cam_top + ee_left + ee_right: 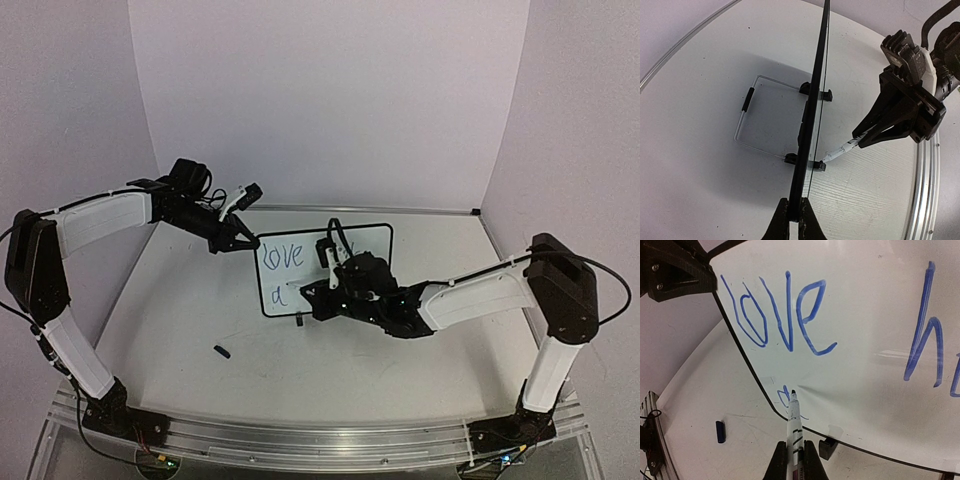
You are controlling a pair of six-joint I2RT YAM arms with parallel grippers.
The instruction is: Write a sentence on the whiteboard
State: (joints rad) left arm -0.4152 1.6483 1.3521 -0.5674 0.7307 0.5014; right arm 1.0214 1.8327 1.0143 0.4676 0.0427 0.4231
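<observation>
The whiteboard (300,278) stands upright at the middle of the table. On it the sentence reads "love" (280,256), then "h", with an "a" (281,296) below. My left gripper (243,243) is shut on the board's upper left edge; the left wrist view shows its fingertips (794,202) pinching the edge-on frame (815,90). My right gripper (320,297) is shut on a white marker (794,420). The marker's tip is at the blue "a" (784,396) near the board's lower left corner. "love" (780,315) and "h" (927,325) show above. The right gripper (858,141) faces the board's front.
The blue marker cap (221,351) lies on the table left of the board and also shows in the right wrist view (720,431). A thin wire frame (747,100) lies behind the board. Walls enclose the table. A metal rail (320,440) runs along the near edge.
</observation>
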